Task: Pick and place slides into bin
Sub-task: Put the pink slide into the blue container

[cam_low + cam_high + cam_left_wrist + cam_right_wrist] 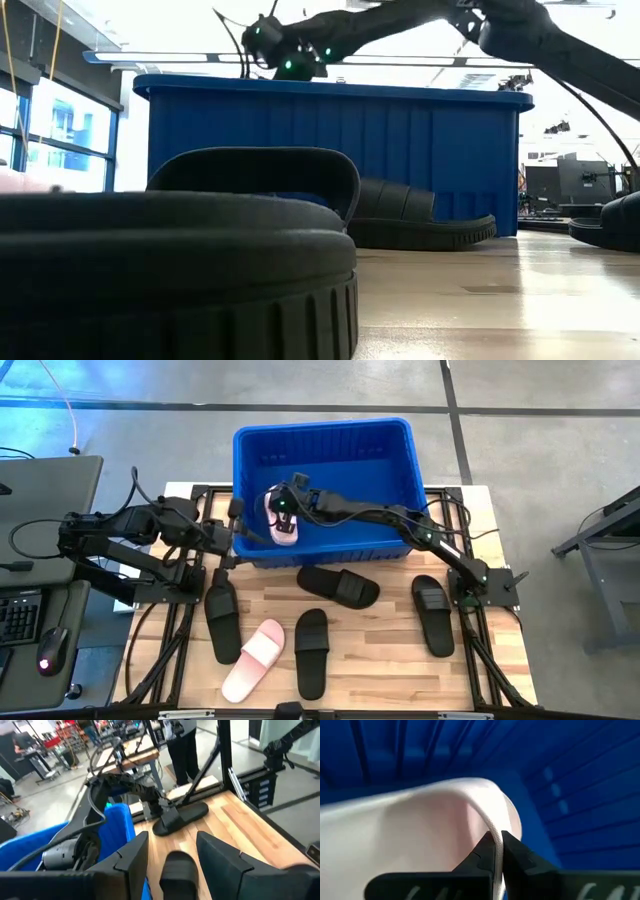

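Note:
The blue bin (325,490) stands at the table's far edge. My right gripper (283,505) is over the bin's near left part, shut on a pale pink slide (286,530). My left gripper (222,545) is open by the bin's near left corner, above the far end of a black slide (220,620) and touching nothing. Another black slide shows between its fingers in the left wrist view (177,870). The second pink slide (253,658) and two more black slides (311,650) (340,585) (433,615) lie flat on the table. My right gripper pinches the thin edge of the pink slide's whitish strap (496,842) between its two fingertips, coming from above. The slide (420,820) hangs below the fingers inside the bin. The bin wall hides whether it touches the floor.
The bin's front wall (330,150) rises well above the slides. In the low view a black slide (170,260) fills the foreground and another (420,215) lies against the bin. A keyboard and mouse (50,650) sit left of the table.

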### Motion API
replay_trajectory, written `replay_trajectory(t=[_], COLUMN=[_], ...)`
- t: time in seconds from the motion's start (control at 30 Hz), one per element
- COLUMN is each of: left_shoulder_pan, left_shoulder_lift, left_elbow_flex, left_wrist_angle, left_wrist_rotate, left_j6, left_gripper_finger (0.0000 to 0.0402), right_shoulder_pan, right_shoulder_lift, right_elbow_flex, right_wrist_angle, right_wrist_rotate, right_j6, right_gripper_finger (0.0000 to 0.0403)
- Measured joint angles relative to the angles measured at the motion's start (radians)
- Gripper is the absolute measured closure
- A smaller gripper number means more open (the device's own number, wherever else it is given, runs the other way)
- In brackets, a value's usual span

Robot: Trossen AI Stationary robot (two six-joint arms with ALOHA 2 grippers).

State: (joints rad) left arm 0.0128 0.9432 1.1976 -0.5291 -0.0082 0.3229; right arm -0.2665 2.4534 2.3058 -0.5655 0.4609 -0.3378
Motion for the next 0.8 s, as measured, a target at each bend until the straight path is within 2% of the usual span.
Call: replay_trajectory(t=[0.27, 0.37, 0.57, 0.8], left_shoulder_pan=[0.0, 0.0, 0.0, 0.0], left_shoulder_lift=[0.0, 0.0, 0.0, 0.003], left_elbow_flex=[0.0, 0.0, 0.0, 0.0], left_wrist_angle=[-0.08, -0.08, -0.08, -0.08], left_wrist_rotate=[0.0, 0.0, 0.0, 0.0], left_j6=[0.036, 0.031, 0.01, 0.009], left_gripper_finger=[0.0245, 0.0245, 0.0245, 0.0245], right_shoulder_pan=[-0.028, -0.041, -0.066, -0.065], right_shoulder_lift=[0.043, 0.048, 0.051, 0.055], right_elbow_flex=[0.0, 0.0, 0.002, 0.001], right_wrist_angle=[0.002, -0.014, -0.065, -0.036], right_wrist_rotate=[-0.013, -0.066, -0.208, -0.173], right_j6=[0.211, 0.272, 0.311, 0.343], right_gripper_finger=[0.0402, 0.0389, 0.0321, 0.0219])
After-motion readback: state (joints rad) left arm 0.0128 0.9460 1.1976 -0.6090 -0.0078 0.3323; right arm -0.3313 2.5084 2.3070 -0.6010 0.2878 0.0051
